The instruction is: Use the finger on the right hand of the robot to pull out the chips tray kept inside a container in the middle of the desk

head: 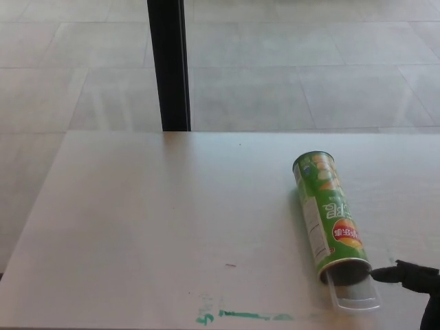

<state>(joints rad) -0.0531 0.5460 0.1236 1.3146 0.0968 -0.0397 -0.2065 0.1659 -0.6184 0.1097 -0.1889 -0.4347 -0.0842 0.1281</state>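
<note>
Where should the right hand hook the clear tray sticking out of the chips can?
Probably the tray lip at its exposed near end. The green can lies on its side on the desk, open mouth toward the robot, so only that end is reachable. Come from the right, where the right hand is, its finger pointing at the can's mouth, then pull along the can's axis, toward the robot.
</note>
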